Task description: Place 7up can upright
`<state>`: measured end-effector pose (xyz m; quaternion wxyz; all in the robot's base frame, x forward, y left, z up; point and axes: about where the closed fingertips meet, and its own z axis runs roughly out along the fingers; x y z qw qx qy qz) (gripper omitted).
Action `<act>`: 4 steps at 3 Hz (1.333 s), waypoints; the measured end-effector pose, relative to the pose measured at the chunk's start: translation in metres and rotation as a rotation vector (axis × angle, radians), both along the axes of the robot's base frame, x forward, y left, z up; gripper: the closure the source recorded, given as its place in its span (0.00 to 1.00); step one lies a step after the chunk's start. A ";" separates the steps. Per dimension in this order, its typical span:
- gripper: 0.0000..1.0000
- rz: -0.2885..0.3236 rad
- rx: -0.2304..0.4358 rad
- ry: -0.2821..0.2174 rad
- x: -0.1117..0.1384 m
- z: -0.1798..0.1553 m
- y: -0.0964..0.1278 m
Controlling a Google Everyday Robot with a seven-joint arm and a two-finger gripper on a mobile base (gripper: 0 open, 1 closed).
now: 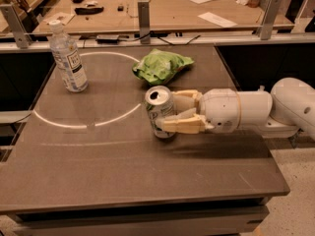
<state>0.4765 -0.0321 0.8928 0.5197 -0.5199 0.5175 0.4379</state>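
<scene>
The 7up can (pixel 159 108) is silver with a green and white label. It stands upright near the middle of the dark table (pixel 118 166), its base at or just above the tabletop. My gripper (pixel 173 112) reaches in from the right. Its cream fingers (pixel 183 125) are shut on the can's sides, one in front and one behind. The white arm (pixel 256 109) stretches away to the right edge of the view.
A clear plastic water bottle (pixel 68 57) with a white label stands at the back left. A wrinkly green snack bag (pixel 160 65) lies just behind the can. A white circle line (pixel 88 124) is marked on the table. A cluttered bench (pixel 162 4) stands behind a rail.
</scene>
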 end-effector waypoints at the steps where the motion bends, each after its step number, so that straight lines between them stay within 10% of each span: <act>1: 1.00 -0.009 0.003 0.006 -0.001 -0.012 0.000; 2: 1.00 -0.023 0.028 0.010 -0.006 -0.021 0.000; 4: 0.60 -0.032 0.045 0.022 -0.008 -0.023 -0.001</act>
